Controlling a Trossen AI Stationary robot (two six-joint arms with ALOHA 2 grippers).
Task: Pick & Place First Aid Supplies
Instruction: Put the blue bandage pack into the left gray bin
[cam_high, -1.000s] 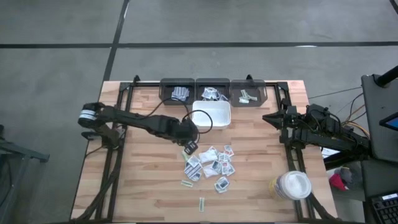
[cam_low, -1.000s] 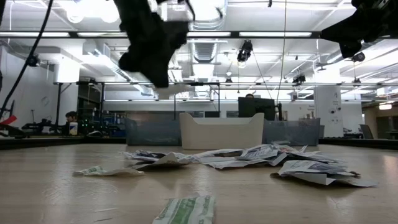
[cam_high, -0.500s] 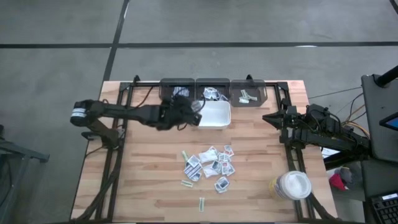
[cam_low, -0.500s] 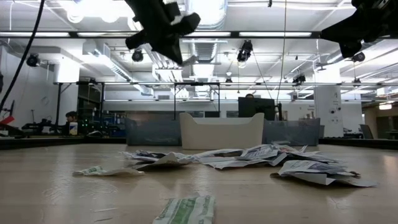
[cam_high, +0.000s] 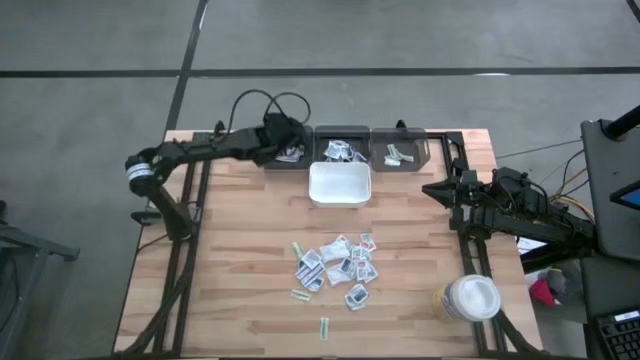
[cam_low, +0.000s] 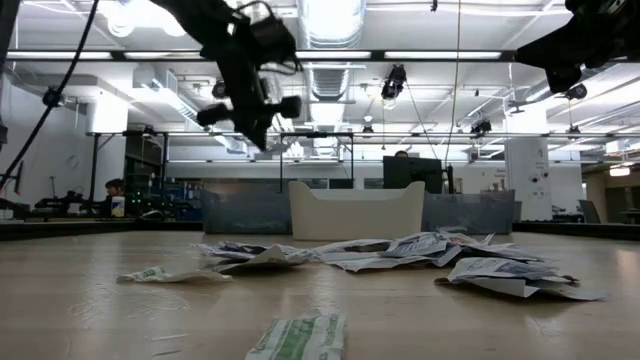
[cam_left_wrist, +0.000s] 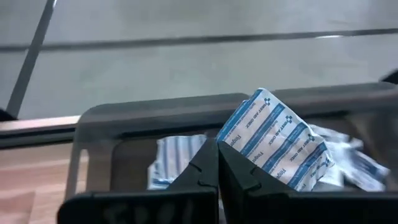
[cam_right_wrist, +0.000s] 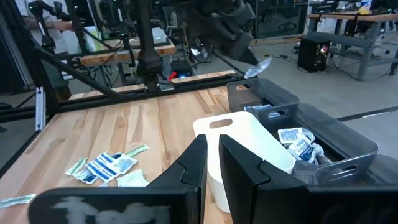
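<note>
Hovering over the upper-left bin (cam_high: 285, 146), left fingers (cam_left_wrist: 217, 171) pinch a blue-striped packet (cam_left_wrist: 273, 146). Bins part-filled; pile (cam_high: 335, 265) remains mid-desk. Right fingers (cam_right_wrist: 211, 163) idle, nearly together.

The left arm reaches to the far side, its tool (cam_high: 287, 149) pinched tight on a blue-striped packet (cam_left_wrist: 273, 146). The right arm waits folded at the right edge, its tool (cam_high: 437, 189) nearly closed, holding nothing.
</note>
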